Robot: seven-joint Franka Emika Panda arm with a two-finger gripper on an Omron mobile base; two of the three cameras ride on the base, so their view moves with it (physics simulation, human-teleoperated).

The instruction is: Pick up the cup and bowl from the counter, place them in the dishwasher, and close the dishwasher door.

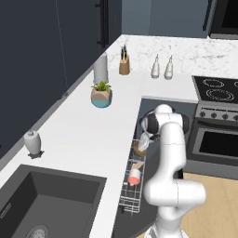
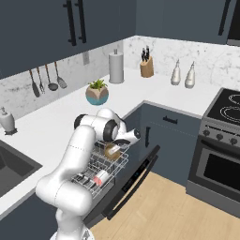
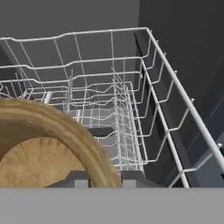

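Holding the bowl over the dishwasher rack

Holding the bowl (image 3: 52,144) by its rim, our pincer (image 3: 101,177) sits low over the white wire rack (image 3: 131,96) of the dishwasher (image 2: 140,171); in the hand view the two dark fingertips (image 3: 78,178) stand on either side of the tan rim, pinching it. We see the bowl as round, shallow and wood-like, with a pale ribbed floor and a thick golden-brown lip, tilted within the rack's far end in both base views. The rack is thin white wire, a grid of upright prongs and curved side rails, pulled out over the dishwasher door (image 2: 133,180), which hangs open as a flat dark grey panel with a long bar handle. Further toward our base, the cup (image 1: 134,176) lies on its side among the wires, a short whitish cylinder showing its salmon-red end. On the white, faintly marbled table (image 1: 83,135) we see a plant pot (image 1: 101,96) in pink and teal holding a green plant, a tall grey cylinder (image 1: 100,69), a wooden knife block (image 1: 124,65) holding dark-handled knives, and two pale bottles (image 1: 161,68). A dark sink (image 1: 42,204) is set into the table nearest us.
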